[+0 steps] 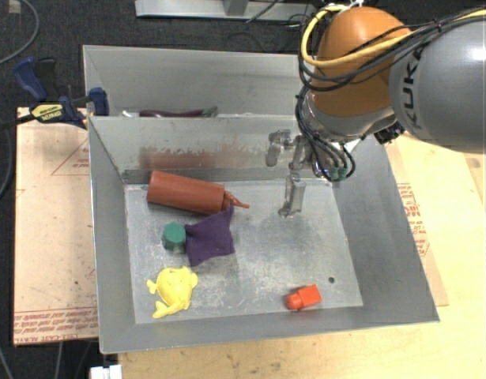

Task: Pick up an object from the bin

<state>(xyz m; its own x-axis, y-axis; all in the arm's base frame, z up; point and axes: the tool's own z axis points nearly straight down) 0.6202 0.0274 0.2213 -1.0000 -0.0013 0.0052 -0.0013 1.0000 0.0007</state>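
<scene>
Bin (369,235) in full view: grey metal, sloped walls running down to a scuffed flat floor. The big grey arm (448,77) comes in from the right, with an orange domed cover (357,54) at the wrist and cables looped around it. Under the cover hangs the metal gripper (288,208), pointing down, its tip low over bare floor. Wide or narrow? I cannot tell from this angle, and I see nothing gripped in it.

The nearest candidate is the reddish-brown squeeze bottle (183,192), the biggest loose thing in there. It lies on its side with its thin nozzle pointing right. The gripper sits just right of that nozzle, near it but apart.

Next in size is a crumpled purple cloth (209,237), directly below the bottle's nozzle end in the view and right up against it. A yellow rubber toy (173,289) sprawls further below the bottle, well clear of it. A small green block (174,236) sits below the bottle's middle, just beside the cloth's left edge. Smallest of the lot is a little orange block (304,297), well apart from the bottle, down and to its right.
</scene>
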